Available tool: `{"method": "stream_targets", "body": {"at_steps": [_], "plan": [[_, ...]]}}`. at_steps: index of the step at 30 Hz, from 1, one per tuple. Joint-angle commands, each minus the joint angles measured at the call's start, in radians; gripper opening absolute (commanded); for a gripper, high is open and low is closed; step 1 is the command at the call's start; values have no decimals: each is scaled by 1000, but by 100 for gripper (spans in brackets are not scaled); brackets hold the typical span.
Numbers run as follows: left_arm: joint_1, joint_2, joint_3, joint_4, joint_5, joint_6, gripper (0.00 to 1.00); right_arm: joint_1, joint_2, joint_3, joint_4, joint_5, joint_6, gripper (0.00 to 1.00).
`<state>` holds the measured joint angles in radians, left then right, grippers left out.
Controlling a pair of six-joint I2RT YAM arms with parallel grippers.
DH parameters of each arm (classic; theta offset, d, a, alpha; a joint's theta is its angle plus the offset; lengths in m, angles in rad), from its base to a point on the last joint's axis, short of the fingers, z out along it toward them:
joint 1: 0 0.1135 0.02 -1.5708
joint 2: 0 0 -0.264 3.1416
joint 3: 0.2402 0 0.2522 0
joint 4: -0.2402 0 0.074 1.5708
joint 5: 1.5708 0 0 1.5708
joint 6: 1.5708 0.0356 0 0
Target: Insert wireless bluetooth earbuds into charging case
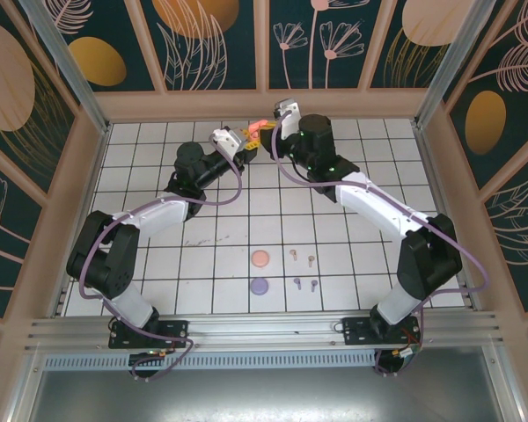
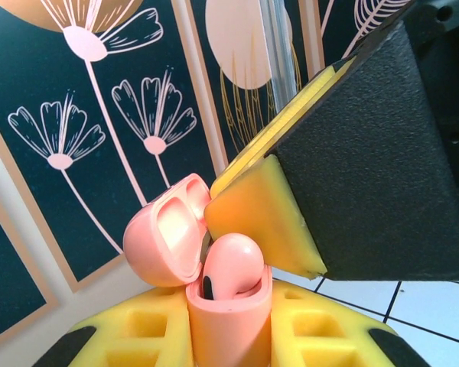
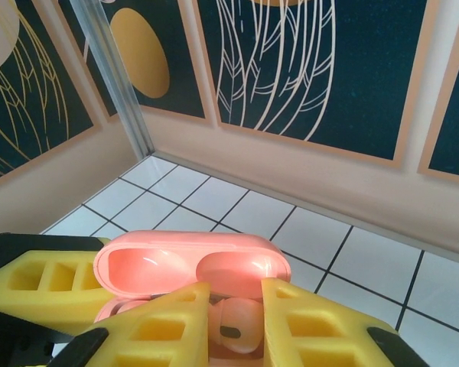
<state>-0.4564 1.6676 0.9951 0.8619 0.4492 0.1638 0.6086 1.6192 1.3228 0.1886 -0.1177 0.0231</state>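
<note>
Left wrist view is showing a coral case (image 2: 229,325) standing upright with its lid swinging open toward 10 o'clock. A coral earbud (image 2: 233,264) is sitting in the case, its round, shiny top poking out, with a small dark spot on its side. The left claw (image 2: 229,336) is squeezing the case body between its yellow fingers, so it is closed on the case. One yellow pad (image 2: 260,222) of the other claw is touching the bud from 1 o'clock.

Right wrist view is showing the right claw (image 3: 236,306) with the same bud filling the gap between its two yellow fingers. It is part open around the bud, with the open lid behind it at 12 o'clock.

Top view is showing both claws meeting at 12 o'clock on the table (image 1: 202,176), up off the surface near the far wall.

Down at 6 o'clock on the table, a peach case (image 1: 260,258) is lying flat, and a purple case (image 1: 260,286) is lying just beside it at 6 o'clock. Two tan earbuds (image 1: 302,257) are lying at 3 o'clock from the peach case. Two purple earbuds (image 1: 304,283) are lying at 3 o'clock from the purple case. All four buds are tiny.

White tiles with dark lines are covering the table. Dark green walls (image 1: 220,35) with pale flowers, leaves and orange circles are standing around it.
</note>
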Motion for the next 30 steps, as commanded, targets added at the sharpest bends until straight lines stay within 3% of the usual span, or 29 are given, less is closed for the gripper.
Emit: {"method": "stream_targets", "body": {"at_steps": [1, 14, 22, 30], "plan": [[-13, -14, 28, 108, 28, -12, 0, 36, 4, -28, -46, -31, -16, 23], [-13, -3, 27, 112, 27, -17, 0, 34, -52, -70, -54, -5, 16, 36], [-14, 1, 30, 112, 27, -13, 0, 35, -92, -95, -64, 5, 47, 58], [-14, 7, 31, 112, 24, -11, 0, 18, -146, -112, -94, -3, 73, 65]]}}
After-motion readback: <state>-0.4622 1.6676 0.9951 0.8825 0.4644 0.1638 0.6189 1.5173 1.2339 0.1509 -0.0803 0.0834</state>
